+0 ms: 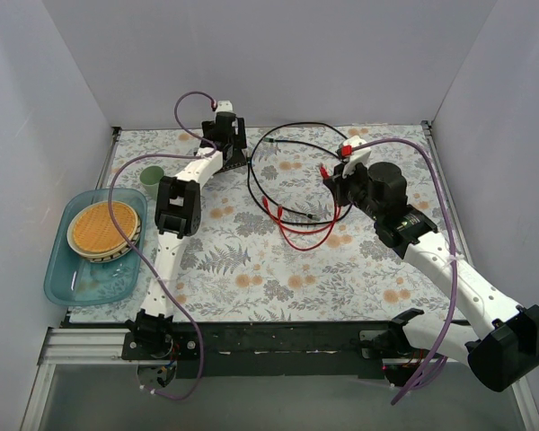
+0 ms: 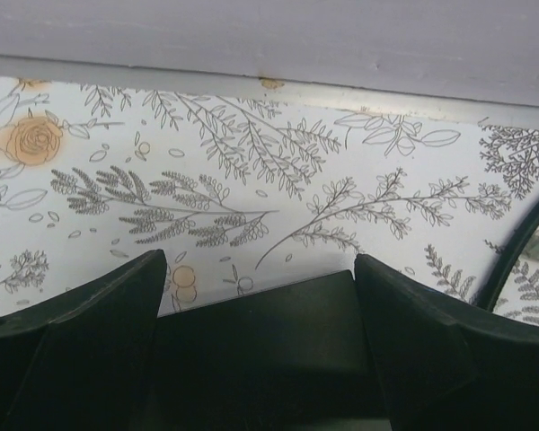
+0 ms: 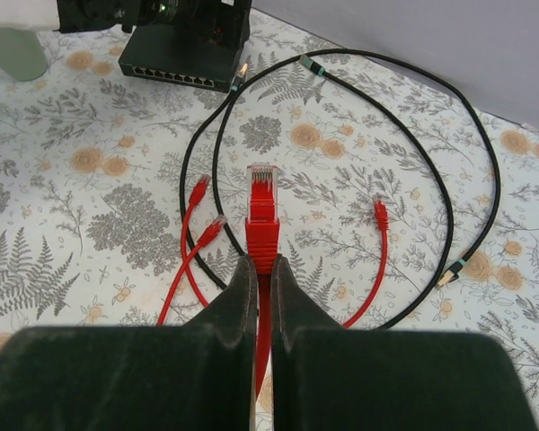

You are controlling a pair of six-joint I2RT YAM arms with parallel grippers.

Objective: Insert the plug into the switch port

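The switch [image 1: 234, 158], a flat black box, lies at the back of the table with my left gripper [image 1: 225, 142] shut on it. In the left wrist view the switch [image 2: 260, 341] fills the gap between both fingers, and my left gripper [image 2: 260, 267] points at the back wall. My right gripper [image 3: 263, 266] is shut on a red cable just behind its red plug [image 3: 262, 193], whose clear tip points away from me. The switch [image 3: 181, 61] shows its row of sockets at the upper left of that view, well beyond the plug. From above, my right gripper [image 1: 335, 180] holds the plug [image 1: 324, 171] right of the switch.
A black cable [image 1: 287, 135] loops between the switch and the right arm, with loose red cable ends [image 1: 274, 208] inside it. A green cup [image 1: 151, 180] and a blue tray [image 1: 72, 274] holding tan plates sit at the left. White walls enclose the table.
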